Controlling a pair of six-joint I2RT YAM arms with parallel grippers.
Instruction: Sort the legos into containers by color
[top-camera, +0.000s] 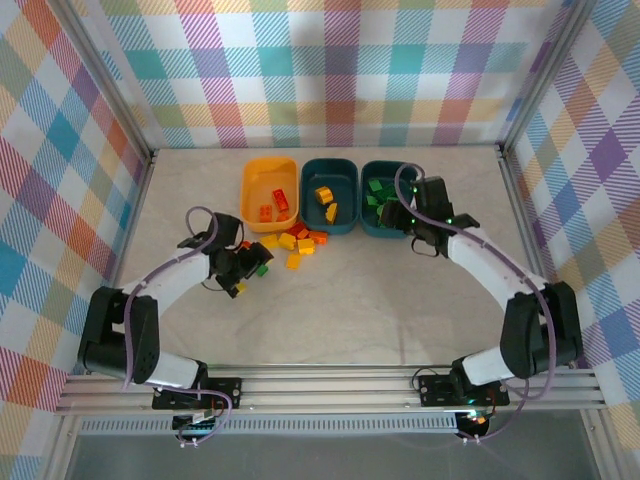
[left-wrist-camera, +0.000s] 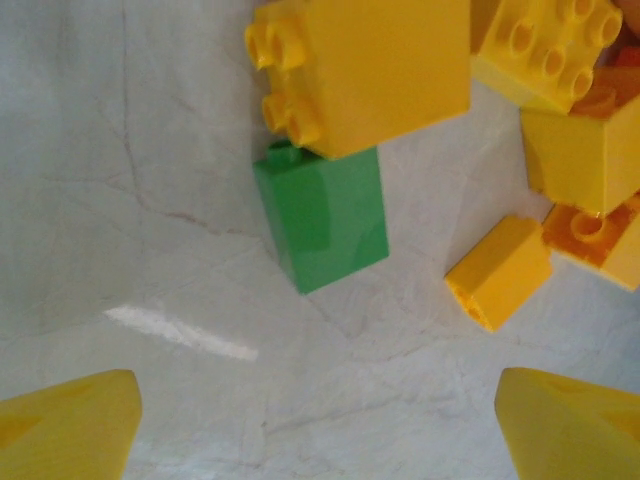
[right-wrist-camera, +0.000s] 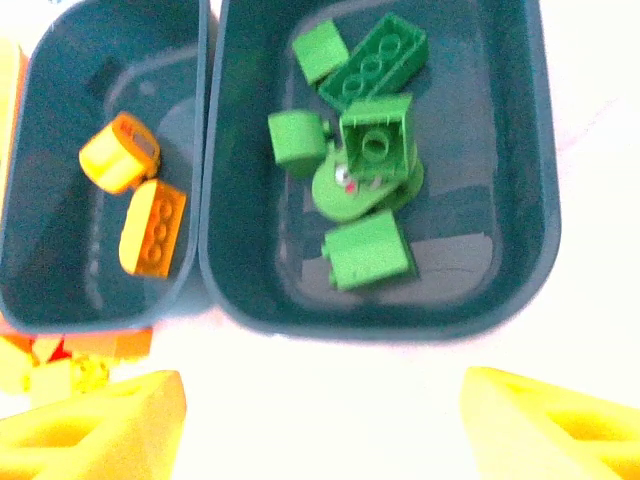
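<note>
Plaid walls (top-camera: 320, 70) ring a pale marbled table (top-camera: 350, 320); left claw (left-wrist-camera: 315, 405) and right claw (right-wrist-camera: 322, 400) gape empty.

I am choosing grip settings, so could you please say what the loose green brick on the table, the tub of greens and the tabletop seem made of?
Green brick: likely hard moulded plastic, glossy; soft highlights on smooth faces.
Tub: probably plastic, semi-gloss; rounded moulded walls, faint sheen.
Tabletop: marble-look, perhaps laminate; thin veins, bright glare streak.
</note>
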